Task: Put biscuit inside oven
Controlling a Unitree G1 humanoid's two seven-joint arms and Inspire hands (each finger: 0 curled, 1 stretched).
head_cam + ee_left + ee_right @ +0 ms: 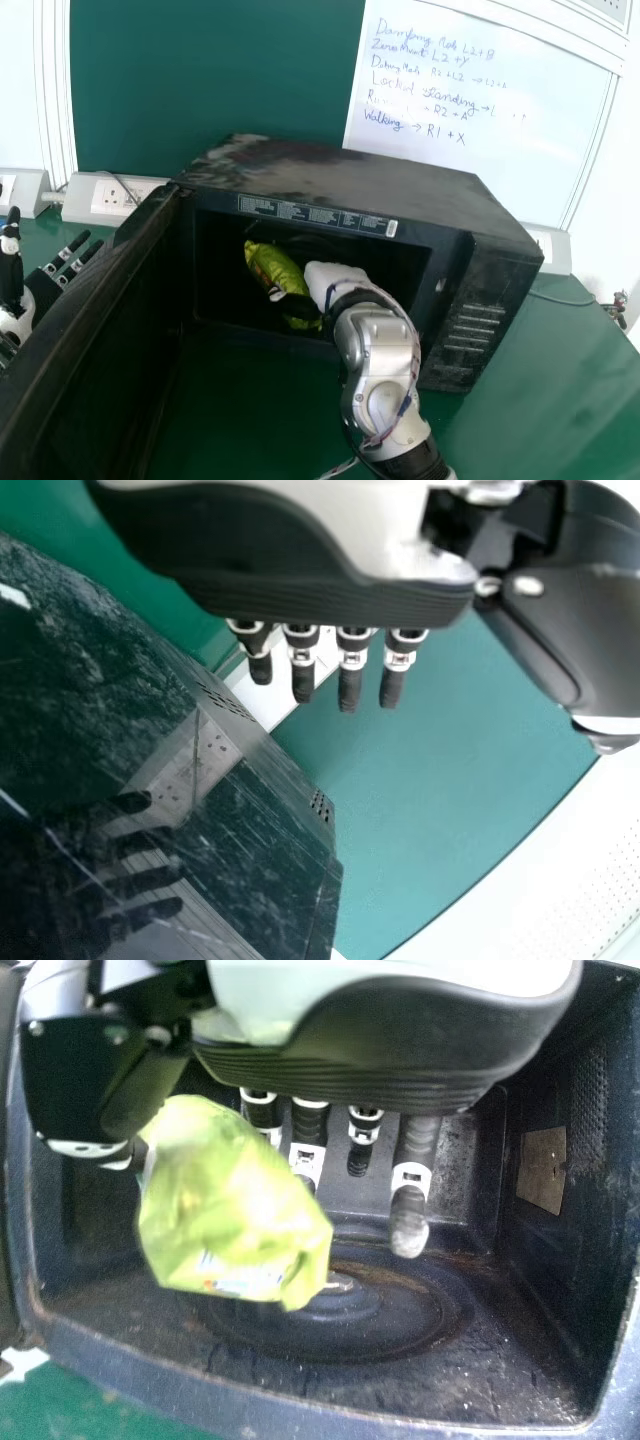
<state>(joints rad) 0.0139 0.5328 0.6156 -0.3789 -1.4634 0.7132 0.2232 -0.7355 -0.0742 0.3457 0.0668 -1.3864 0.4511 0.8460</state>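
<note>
Black oven door (95,340) stood open in the near left of the head view. Inside the oven (340,175), the right hand (335,277) held the green biscuit packet (275,268); the left hand (42,292) was beyond the door. In the left wrist view, its fingers were straight, slightly spread. In the right wrist view, thumb and fingers pinched the packet above the oven floor (500,1360).

A whiteboard (480,160) with handwriting stands beside a green panel (210,80), with a white socket box (82,198) below the panel.
</note>
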